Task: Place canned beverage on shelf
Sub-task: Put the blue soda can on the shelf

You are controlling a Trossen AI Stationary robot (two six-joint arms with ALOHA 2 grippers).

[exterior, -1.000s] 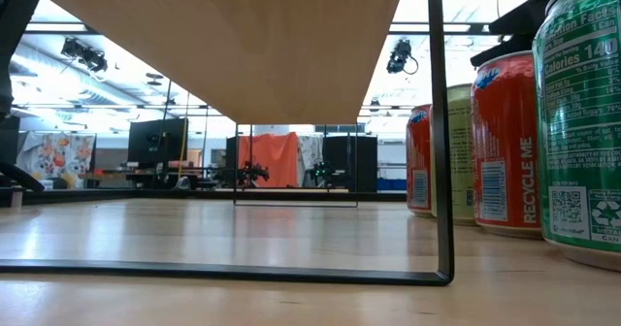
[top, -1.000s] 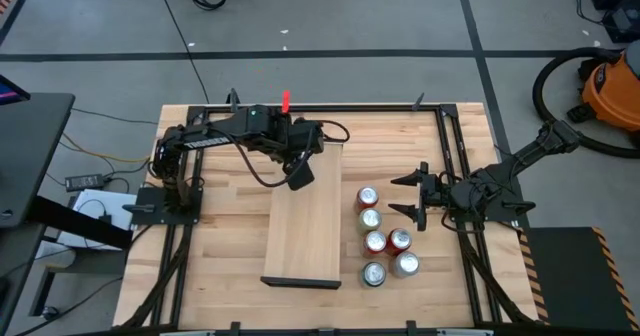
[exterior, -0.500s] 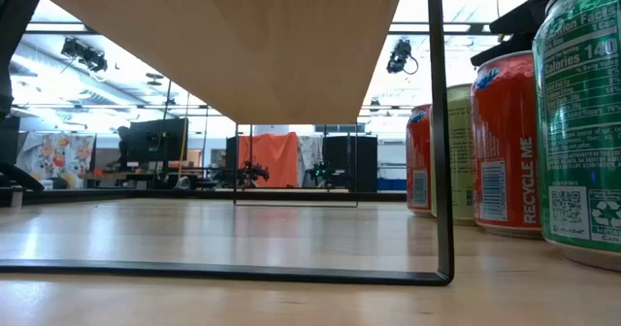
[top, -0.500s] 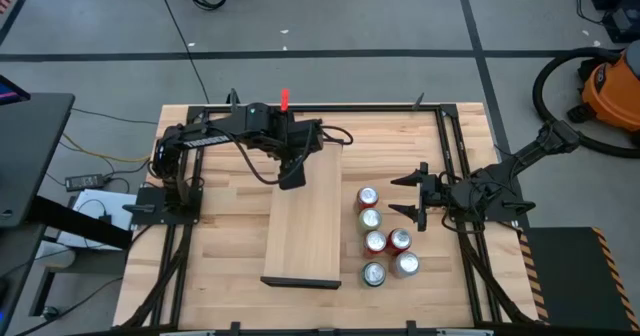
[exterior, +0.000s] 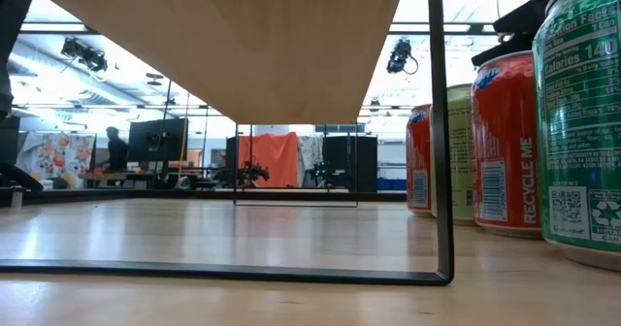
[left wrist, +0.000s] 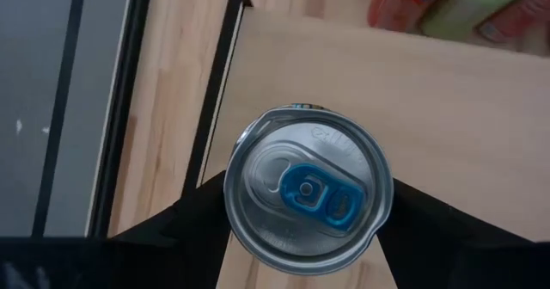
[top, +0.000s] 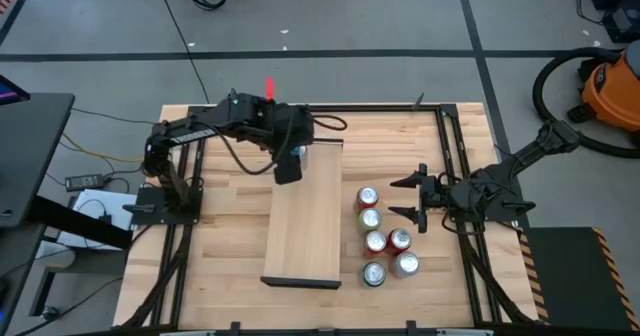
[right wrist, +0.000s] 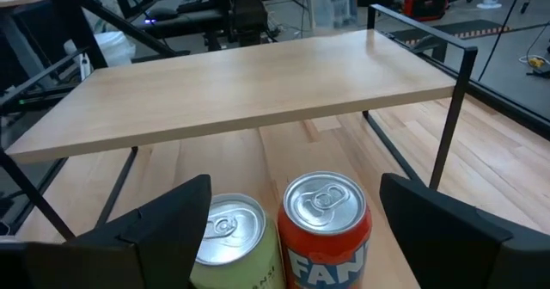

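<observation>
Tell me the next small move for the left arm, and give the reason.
Probably lower the can straight down onto the shelf and let go. The left end effector holds the can upright over the shelf's far corner; the wrist view shows shelf wood under most of it, the edge close by, so a slight shift inward first may help.

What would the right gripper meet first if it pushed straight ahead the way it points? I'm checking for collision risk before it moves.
Most likely the right gripper would meet the red can and the green can standing between its open fingers, well before the shelf beyond them.
</observation>
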